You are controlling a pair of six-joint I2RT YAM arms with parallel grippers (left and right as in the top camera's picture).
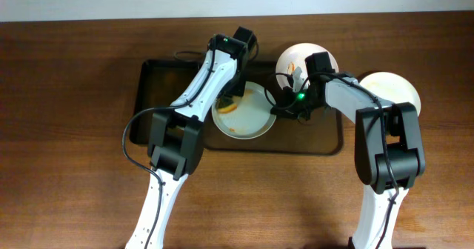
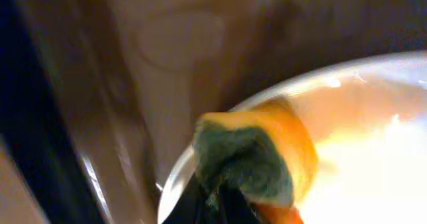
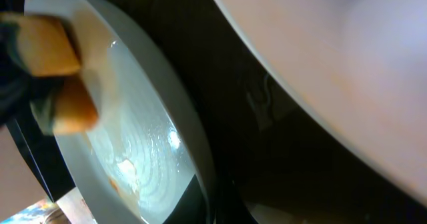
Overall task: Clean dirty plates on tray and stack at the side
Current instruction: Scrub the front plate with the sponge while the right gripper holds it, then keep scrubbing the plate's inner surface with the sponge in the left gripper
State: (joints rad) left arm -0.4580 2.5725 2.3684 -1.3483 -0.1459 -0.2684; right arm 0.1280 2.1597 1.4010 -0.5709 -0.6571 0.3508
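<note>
My left jaws pinch the sponge [image 2: 250, 164] on the left side of the smeared plate [image 1: 248, 119] lying in the tray [image 1: 148, 86]. My right jaws sit at that plate's right edge; I cannot tell whether they grip it. I should press flat, sweep across the orange streaks and steady the rim against sliding.

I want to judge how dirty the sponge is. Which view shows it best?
The left wrist view: the sponge sits close in the middle, green and orange-stained, at the plate edge. The right wrist view shows it blurred in the top left corner. Overhead, the left arm hides most of it.
</note>
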